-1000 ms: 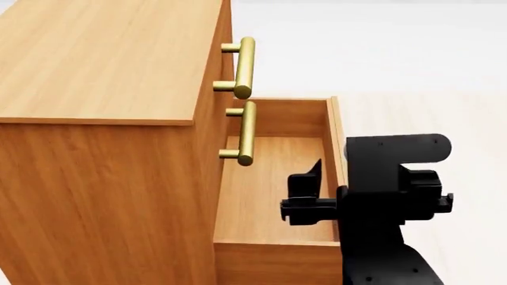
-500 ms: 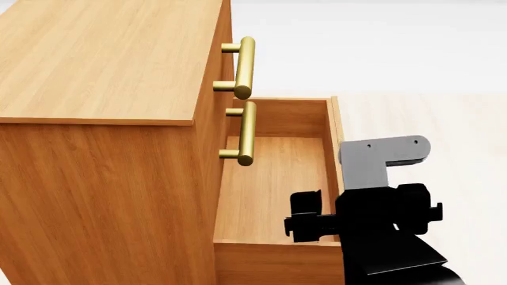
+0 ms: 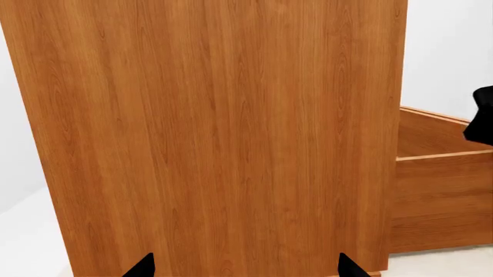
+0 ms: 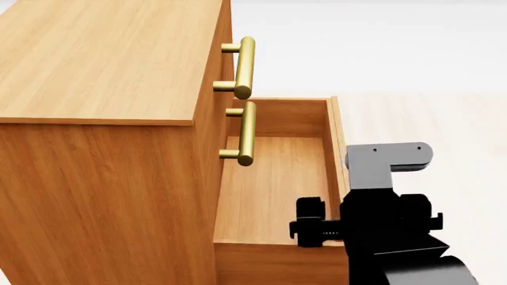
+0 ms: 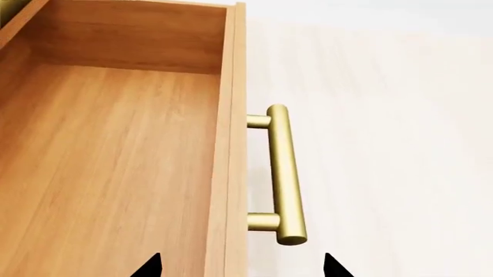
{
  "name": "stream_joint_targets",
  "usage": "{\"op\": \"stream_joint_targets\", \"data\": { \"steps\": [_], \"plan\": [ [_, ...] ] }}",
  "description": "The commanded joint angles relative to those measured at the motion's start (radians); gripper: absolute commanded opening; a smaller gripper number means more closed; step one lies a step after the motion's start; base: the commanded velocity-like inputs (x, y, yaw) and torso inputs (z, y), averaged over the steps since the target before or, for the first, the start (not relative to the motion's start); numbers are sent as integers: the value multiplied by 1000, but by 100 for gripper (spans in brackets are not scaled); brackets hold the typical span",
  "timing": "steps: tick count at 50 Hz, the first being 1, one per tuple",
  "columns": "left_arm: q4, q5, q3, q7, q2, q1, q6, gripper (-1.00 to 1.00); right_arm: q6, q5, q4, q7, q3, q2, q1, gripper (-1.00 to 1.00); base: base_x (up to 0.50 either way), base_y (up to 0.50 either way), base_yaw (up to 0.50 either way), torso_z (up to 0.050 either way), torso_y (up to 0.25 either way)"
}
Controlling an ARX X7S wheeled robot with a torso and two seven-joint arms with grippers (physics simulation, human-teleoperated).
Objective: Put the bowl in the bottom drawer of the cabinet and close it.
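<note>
The cabinet fills the left half of the head view, and its bottom drawer stands pulled out at lower centre, its wooden floor bare; the bowl appears in no view. The right end effector sits at the drawer's front panel in the lower right of the head view, its two fingertips spread to either side of that panel, near the brass handle. The left end effector faces the cabinet's side wall, fingertips wide apart.
</note>
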Motion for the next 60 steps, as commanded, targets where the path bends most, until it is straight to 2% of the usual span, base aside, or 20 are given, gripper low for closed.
{"op": "stream_joint_targets", "data": {
  "steps": [1,21,60],
  "plan": [
    [9,-2,6,-8,-7,2,-5,100,-22,-16,72,2,4,-1,7,100,0,0,0,0,0],
    [-9,-6,15,-17,-12,-5,10,100,-140,-66,187,29,-7,19,10,100,0,0,0,0,0],
    [-11,-19,27,-31,-25,-12,11,100,-257,-116,335,53,-16,62,58,100,0,0,0,-1,0]
  ]
}}
